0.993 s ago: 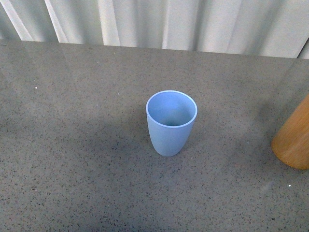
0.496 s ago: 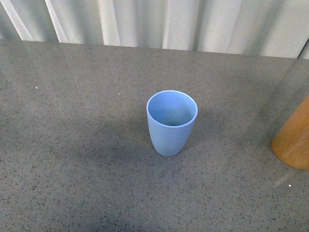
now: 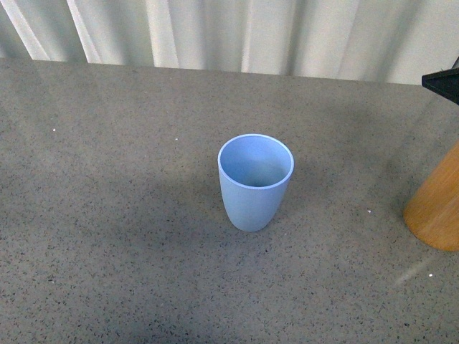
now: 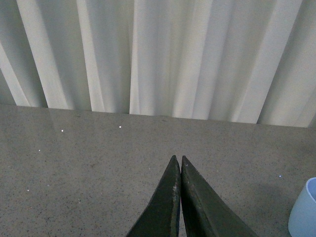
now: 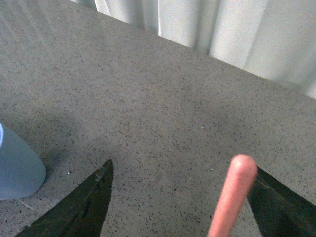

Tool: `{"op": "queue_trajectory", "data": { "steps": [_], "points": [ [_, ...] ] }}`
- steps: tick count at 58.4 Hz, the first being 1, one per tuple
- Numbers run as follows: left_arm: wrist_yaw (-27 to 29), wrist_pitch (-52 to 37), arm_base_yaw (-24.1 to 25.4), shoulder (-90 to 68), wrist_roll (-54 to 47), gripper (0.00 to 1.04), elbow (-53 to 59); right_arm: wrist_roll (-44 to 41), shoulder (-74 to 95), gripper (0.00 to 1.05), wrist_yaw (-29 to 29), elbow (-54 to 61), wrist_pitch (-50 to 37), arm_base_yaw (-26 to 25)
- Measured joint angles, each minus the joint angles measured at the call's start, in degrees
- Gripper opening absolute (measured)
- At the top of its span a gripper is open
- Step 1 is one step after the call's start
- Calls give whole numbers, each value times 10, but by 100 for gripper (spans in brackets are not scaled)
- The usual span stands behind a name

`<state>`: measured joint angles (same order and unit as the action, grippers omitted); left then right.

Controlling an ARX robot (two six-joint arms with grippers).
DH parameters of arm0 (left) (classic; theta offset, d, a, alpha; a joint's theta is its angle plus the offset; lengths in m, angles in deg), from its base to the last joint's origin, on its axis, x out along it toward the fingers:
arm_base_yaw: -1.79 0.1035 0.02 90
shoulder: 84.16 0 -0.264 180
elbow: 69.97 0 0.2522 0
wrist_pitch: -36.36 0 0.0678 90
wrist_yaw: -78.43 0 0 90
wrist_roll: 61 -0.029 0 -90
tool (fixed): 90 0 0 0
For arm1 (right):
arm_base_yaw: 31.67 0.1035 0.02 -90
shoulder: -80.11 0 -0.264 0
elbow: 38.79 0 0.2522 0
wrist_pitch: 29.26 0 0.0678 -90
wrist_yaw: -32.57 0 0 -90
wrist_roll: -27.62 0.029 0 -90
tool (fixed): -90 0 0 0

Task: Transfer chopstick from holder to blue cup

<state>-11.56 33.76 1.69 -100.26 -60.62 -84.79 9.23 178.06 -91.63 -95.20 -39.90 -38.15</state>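
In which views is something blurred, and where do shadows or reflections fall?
Front view: sharp; a soft shadow lies on the table left of the blue cup. Right wrist view: the chopstick tip is close and blurred. Left wrist view: the matte table shows no reflection of the curtain.

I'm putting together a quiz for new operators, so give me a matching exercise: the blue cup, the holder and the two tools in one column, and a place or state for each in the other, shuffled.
Column one:
1. blue cup
2. holder
3. left tool
4. right tool

Column two:
A. shut, nothing between its jaws
B. open, with the pinkish end of the chopstick between its jaws
C. upright and empty, in the middle of the table
D. at the right edge of the front view, partly cut off

Pairs: 1-C, 2-D, 3-A, 4-B.
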Motion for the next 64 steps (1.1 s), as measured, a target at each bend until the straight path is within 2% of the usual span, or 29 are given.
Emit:
{"op": "queue_trajectory", "data": {
  "steps": [3,8,13,23,32,43,52,58,64],
  "points": [
    [0,10,0,9,0,4,0,1,-4,61,5,1,2,2],
    [0,27,0,27,0,4,0,2,-9,42,11,1,18,-1],
    [0,40,0,39,0,4,0,3,-9,28,11,1,29,-7],
    [0,60,0,60,0,4,0,7,-12,3,4,1,42,-19],
    [0,159,0,146,-1,4,0,9,-36,3,-11,1,64,-33],
    [0,163,0,159,-1,4,0,20,-97,3,-30,-8,90,-65],
    [0,163,0,159,-1,4,0,52,-153,3,-27,-38,63,-82],
    [0,163,0,159,-1,4,0,92,-185,3,-3,-54,21,-63],
    [0,163,0,159,-1,4,0,128,-196,3,23,-49,-12,-7]
  ]
}}
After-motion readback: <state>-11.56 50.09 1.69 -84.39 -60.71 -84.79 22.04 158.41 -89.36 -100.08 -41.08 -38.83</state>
